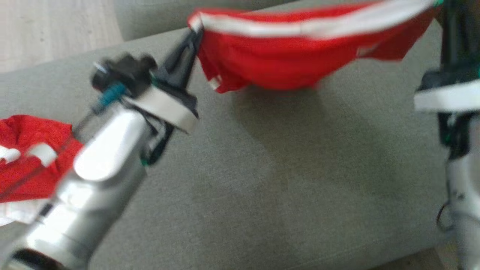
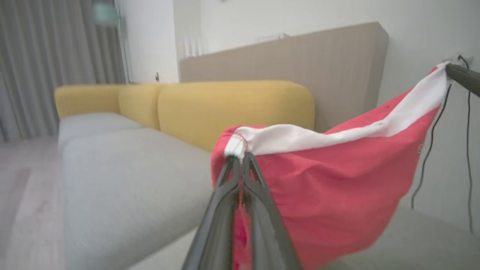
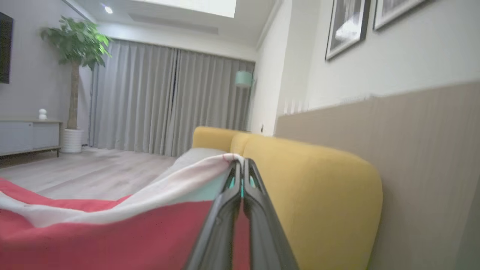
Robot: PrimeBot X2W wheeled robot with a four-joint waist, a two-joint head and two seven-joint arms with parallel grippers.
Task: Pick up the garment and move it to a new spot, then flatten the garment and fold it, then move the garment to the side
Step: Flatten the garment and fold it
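L claw [image 2: 240, 160] & R claw [image 3: 240, 165] each pinch a band end, holding garment [image 1: 285, 63] taut across head view's top for flattening.

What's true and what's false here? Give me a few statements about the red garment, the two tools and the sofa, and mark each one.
1. The left tool and right tool both grip the garment. True.
2. The garment lies flat on the cushion. False: it hangs stretched between the two tools.
3. A second red cloth lies at the left edge of the head view. True.
4. The sofa's backrest is blue. False: it is yellow.
5. The left tool is open. False: it is shut on the garment.
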